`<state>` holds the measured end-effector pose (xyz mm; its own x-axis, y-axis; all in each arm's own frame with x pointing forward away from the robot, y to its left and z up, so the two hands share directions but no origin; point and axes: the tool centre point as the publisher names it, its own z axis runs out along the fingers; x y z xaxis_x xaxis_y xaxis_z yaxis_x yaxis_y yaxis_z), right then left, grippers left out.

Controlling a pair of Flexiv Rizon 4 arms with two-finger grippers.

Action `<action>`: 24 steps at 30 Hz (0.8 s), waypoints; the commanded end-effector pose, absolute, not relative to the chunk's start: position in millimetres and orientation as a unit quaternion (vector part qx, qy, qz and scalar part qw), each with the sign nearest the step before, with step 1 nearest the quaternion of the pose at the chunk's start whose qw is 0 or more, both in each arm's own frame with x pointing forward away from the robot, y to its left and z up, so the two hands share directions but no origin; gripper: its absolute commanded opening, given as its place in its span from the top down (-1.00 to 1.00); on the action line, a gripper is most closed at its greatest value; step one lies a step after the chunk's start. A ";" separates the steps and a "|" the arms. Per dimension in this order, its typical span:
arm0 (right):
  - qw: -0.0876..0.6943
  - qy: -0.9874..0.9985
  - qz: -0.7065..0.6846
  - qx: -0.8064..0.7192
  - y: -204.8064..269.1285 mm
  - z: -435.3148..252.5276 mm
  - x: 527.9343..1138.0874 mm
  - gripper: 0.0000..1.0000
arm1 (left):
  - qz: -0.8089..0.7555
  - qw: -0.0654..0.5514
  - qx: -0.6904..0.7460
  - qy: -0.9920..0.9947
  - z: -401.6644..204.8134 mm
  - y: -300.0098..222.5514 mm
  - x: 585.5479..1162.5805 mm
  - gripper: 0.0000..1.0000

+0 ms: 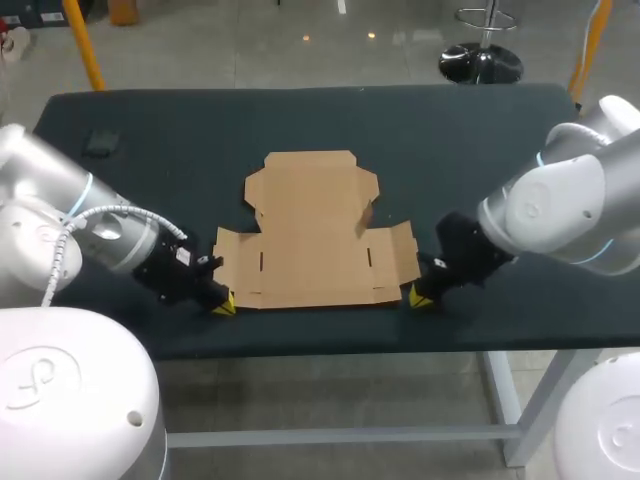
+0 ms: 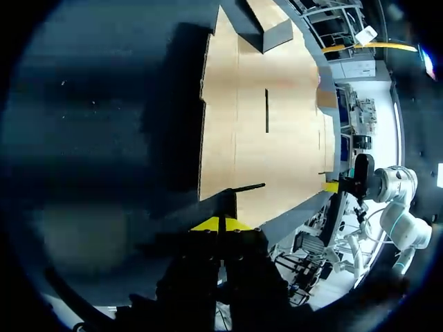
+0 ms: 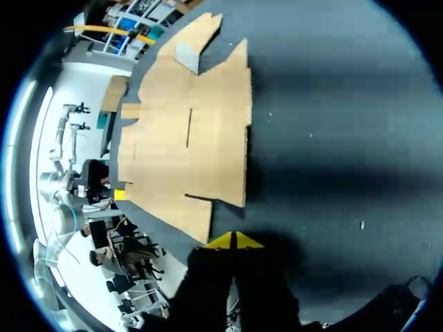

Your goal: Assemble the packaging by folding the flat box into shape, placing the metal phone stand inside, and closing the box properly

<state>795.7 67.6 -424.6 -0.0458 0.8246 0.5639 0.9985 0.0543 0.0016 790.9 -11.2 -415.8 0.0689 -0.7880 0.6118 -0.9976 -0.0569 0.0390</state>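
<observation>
The flat brown cardboard box [image 1: 315,235] lies unfolded in the middle of the dark table, its flaps spread out. My left gripper [image 1: 224,306] rests low at the box's front left corner, its yellow tips pressed together with nothing between them [image 2: 221,223]; the cardboard [image 2: 277,131] begins just ahead of them. My right gripper [image 1: 418,298] sits at the front right corner, also shut and empty [image 3: 234,240], with the cardboard [image 3: 187,145] beside and ahead of its tips. A small dark object [image 1: 100,143], perhaps the phone stand, lies at the back left.
The table [image 1: 480,140] has a dark cloth surface with bare room behind and to both sides of the box. Its front edge runs a little nearer to me than both grippers.
</observation>
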 end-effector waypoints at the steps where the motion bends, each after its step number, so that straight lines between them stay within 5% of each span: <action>1: 0.216 -0.694 -0.202 -0.656 69.0 -426.5 796.8 1.00 | 0.219 0.239 0.689 -0.648 -419.3 -15.4 794.4 1.00; 24: 0.221 -0.676 -0.222 -0.667 76.9 -427.6 800.0 1.00 | 0.217 0.231 0.691 -0.650 -418.6 -19.3 789.9 1.00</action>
<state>798.4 76.6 -426.0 -0.0119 0.8095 0.5870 0.9999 0.0096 0.0070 790.4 -18.4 -416.1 0.0601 -0.7953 0.6032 -0.9982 -0.0487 0.0352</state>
